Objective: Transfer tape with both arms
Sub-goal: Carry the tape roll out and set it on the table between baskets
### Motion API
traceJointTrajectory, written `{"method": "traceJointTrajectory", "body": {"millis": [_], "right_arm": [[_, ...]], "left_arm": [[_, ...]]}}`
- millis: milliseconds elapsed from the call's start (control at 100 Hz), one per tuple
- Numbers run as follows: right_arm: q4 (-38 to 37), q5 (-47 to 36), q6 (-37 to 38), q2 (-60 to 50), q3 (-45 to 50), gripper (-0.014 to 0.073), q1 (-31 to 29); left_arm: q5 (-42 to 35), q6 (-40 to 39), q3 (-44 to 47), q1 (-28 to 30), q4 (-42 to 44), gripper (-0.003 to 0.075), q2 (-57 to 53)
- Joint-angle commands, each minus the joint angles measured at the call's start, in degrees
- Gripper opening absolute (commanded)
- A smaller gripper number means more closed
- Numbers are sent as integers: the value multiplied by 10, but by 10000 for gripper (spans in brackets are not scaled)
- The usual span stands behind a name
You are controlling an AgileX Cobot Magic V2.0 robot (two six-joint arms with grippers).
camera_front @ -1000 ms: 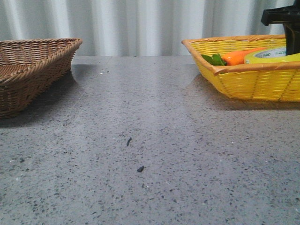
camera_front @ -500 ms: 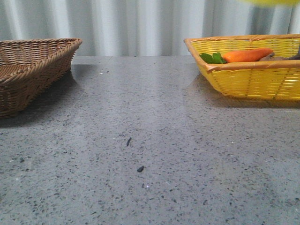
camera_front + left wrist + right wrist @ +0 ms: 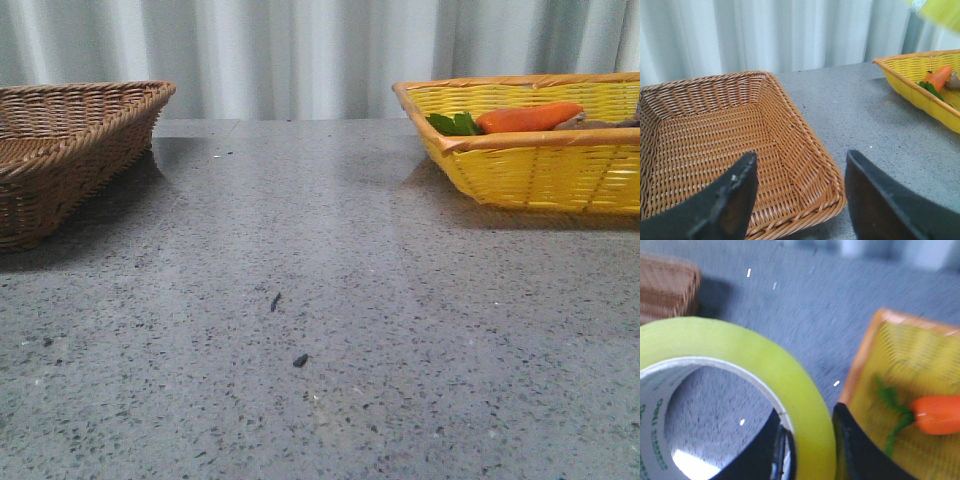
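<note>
My right gripper holds the tape aloft, one black finger inside the white core and the other against the yellow outer wall, pinching the roll's side between them. Below and beyond the roll lies the grey speckled worktop. Just beside the gripper's outer finger sits the yellow basket, with the orange carrot and its green leaves lying inside. The brown basket shows well apart on the far side of the roll.

My left gripper hangs with its two fingers spread wide and nothing between them, poised over the near corner of the brown basket. A blurred yellow edge of the tape appears high up beyond it, above the yellow basket.

In the front view I see neither gripper nor the tape, only the worktop and both baskets.
</note>
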Motion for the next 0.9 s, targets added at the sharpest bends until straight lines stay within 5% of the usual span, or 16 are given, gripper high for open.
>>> {"method": "traceJointTrajectory", "body": {"millis": [0,360,680,890], "right_arm": [[6,-31,-3,11,-19,-62,23],[-9,16,-3,107,-19,-34,59],[-9,15,-2,98,-19,529,59],[14,28,-2,15,-19,429,59]], "left_arm": [[-46,-1,-17,-5,-6,367,7],[-43,-1,-17,-5,-6,367,7],[-39,-1,-26,-5,-15,367,7],[-40,-1,-84,-5,-15,366,50]]}}
